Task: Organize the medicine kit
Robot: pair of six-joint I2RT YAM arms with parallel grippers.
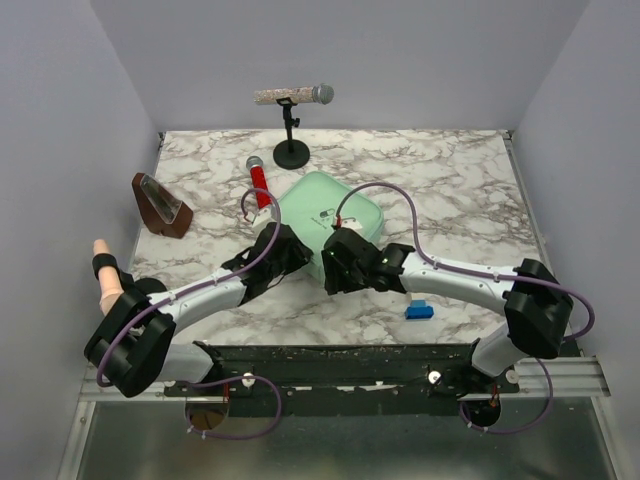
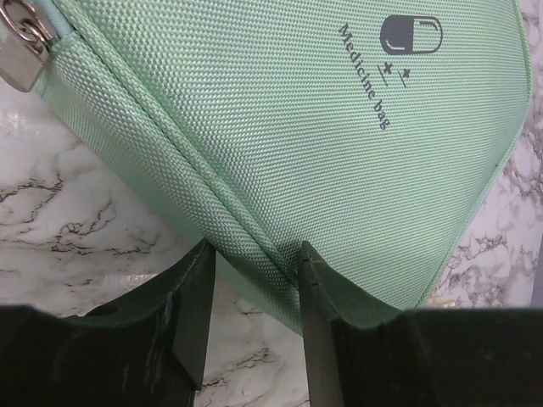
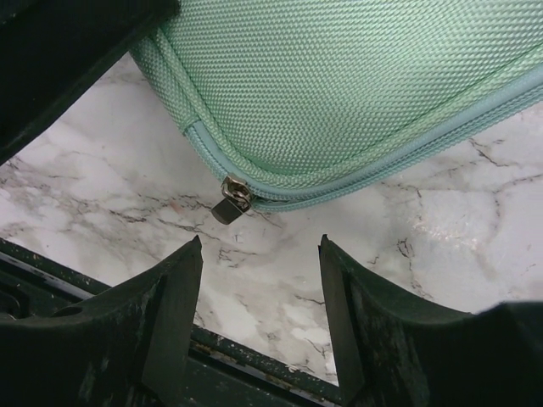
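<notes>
The medicine kit is a mint-green fabric case, zipped shut, lying flat mid-table. It fills the left wrist view, its lid printed "Medicine bag" with a dark pill logo. My left gripper is part open at the kit's near left corner; in its wrist view the kit's seam edge lies between the fingers, which are closing on it. My right gripper is open and empty at the kit's near edge. In the right wrist view the gripper sits just short of a metal zipper pull on the kit.
A small blue box lies near the right arm. A red-handled microphone lies left of the kit. A second microphone rests on a black stand at the back. A brown wedge-shaped holder stands at the left. A second zipper pull shows.
</notes>
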